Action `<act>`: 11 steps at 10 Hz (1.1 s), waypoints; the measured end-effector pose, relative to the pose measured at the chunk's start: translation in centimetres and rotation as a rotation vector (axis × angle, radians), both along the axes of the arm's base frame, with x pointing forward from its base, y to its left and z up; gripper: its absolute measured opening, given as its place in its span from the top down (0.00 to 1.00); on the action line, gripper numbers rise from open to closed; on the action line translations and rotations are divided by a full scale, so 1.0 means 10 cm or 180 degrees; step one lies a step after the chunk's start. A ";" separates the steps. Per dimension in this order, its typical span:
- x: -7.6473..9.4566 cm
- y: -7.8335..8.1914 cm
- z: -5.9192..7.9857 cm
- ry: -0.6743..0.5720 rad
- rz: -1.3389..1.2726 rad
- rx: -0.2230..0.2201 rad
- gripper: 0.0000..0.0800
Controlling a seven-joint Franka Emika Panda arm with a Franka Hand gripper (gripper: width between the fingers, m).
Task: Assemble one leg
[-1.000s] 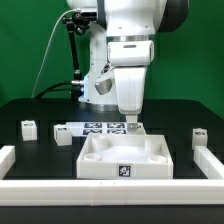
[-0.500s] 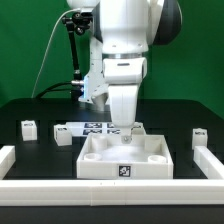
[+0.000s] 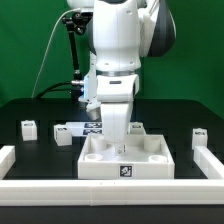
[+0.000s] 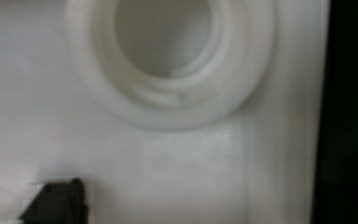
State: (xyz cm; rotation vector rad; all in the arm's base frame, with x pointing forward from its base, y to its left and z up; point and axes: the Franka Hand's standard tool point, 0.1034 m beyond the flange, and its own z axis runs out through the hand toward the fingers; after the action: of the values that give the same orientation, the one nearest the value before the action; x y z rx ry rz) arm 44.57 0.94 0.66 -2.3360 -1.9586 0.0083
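Note:
My gripper (image 3: 118,137) hangs low over the large white tray-shaped piece (image 3: 125,166), its tips down inside the tray's back part. Several small white legs stand on the black table: one at the far left of the exterior view (image 3: 29,127), one beside the tray's left back corner (image 3: 63,135), one at the right (image 3: 198,137). The wrist view shows the tray's white floor very close, with a round socket (image 4: 167,50). One dark fingertip (image 4: 55,203) shows at the picture's edge; nothing lies between the jaws.
The marker board (image 3: 97,128) lies behind the tray, partly hidden by the arm. A low white wall (image 3: 110,190) runs along the front and both sides of the table. A black stand with cables (image 3: 72,50) rises at the back.
The arm has moved toward the exterior view's left and down, from above the tray's back edge into the tray.

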 end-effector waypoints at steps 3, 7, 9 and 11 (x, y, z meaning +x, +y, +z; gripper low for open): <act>0.00 0.00 0.00 -0.0002 -0.0001 -0.0001 0.33; 0.00 0.00 -0.01 0.0005 0.0000 0.0000 0.90; 0.03 -0.01 0.01 -0.0043 0.0002 -0.0003 0.92; 0.04 -0.01 0.01 -0.0052 0.0001 -0.0003 0.92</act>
State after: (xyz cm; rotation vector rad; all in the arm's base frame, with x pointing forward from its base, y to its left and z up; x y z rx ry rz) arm 44.93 0.88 0.73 -2.3438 -1.9668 -0.0096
